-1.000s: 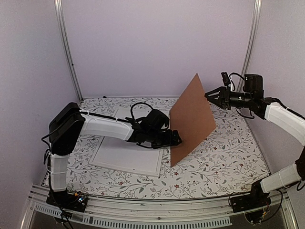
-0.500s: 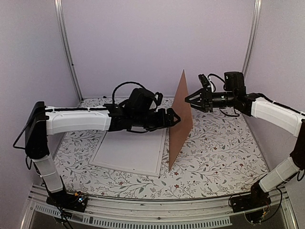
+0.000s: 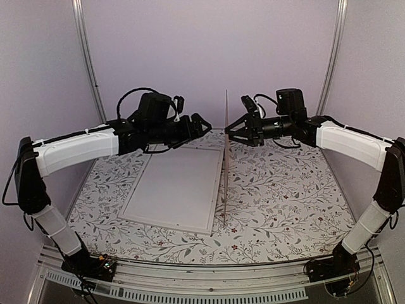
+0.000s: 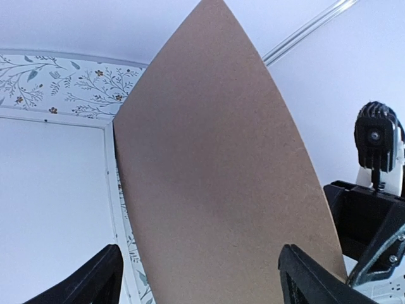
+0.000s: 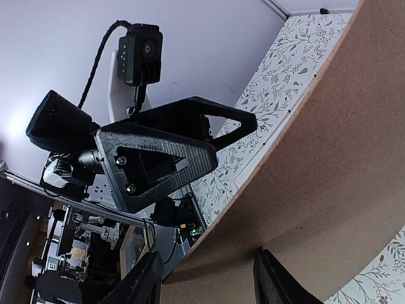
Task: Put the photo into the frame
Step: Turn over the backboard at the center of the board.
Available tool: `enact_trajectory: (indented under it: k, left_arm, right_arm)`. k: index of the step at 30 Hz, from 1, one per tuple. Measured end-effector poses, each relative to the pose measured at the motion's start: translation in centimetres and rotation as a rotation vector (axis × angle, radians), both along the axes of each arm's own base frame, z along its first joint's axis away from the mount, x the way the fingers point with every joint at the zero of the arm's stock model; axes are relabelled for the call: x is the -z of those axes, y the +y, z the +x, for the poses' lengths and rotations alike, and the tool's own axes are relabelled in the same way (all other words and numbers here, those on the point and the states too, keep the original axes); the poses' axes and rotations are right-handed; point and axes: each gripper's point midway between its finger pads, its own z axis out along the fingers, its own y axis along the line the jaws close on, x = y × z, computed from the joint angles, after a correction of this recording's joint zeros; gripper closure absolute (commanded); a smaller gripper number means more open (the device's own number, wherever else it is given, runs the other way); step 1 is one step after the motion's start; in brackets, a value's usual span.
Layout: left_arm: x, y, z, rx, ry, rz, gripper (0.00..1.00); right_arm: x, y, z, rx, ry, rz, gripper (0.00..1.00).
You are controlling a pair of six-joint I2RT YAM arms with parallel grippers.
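The white frame (image 3: 164, 225) lies flat on the table left of centre. Its inside (image 3: 177, 187) is plain white, like the photo's back; no picture side shows. The brown backing panel (image 3: 225, 158) stands upright on its lower edge along the frame's right side, edge-on in the top view. My right gripper (image 3: 230, 133) is open, its tips at the panel's right face near the top. My left gripper (image 3: 199, 126) hangs open, a little apart from the left face. The left wrist view shows the panel (image 4: 215, 158) and the frame's border (image 4: 109, 164).
A floral cloth (image 3: 285, 202) covers the table. Metal uprights (image 3: 88, 69) stand at the back corners and pale walls close in on three sides. A rail (image 3: 209, 278) runs along the near edge. The other arm's wrist camera (image 5: 142, 54) faces the right gripper (image 5: 209, 266).
The panel swung from leaning right to upright. My right gripper moved left with it and opened a little. My left arm rose from the panel's base and drew back left.
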Motion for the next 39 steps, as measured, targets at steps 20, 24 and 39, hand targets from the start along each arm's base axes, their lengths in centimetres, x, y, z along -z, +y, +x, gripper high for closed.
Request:
enact_trajectory:
  k: [20, 24, 39]
  left_arm:
    - [-3.4, -1.3, 0.8, 0.120, -0.020, -0.073, 0.12]
    - [-3.3, -2.0, 1.0, 0.144, -0.013, -0.079, 0.12]
    - [-0.9, -2.5, 1.7, 0.157, 0.041, 0.007, 0.21]
  right_arm:
    - [0.4, 2.9, -0.4, -0.062, 0.015, 0.008, 0.45]
    - [0.4, 3.4, -0.5, -0.074, 0.018, 0.013, 0.42]
    - [0.2, 4.2, -1.0, -0.105, 0.052, 0.024, 0.38]
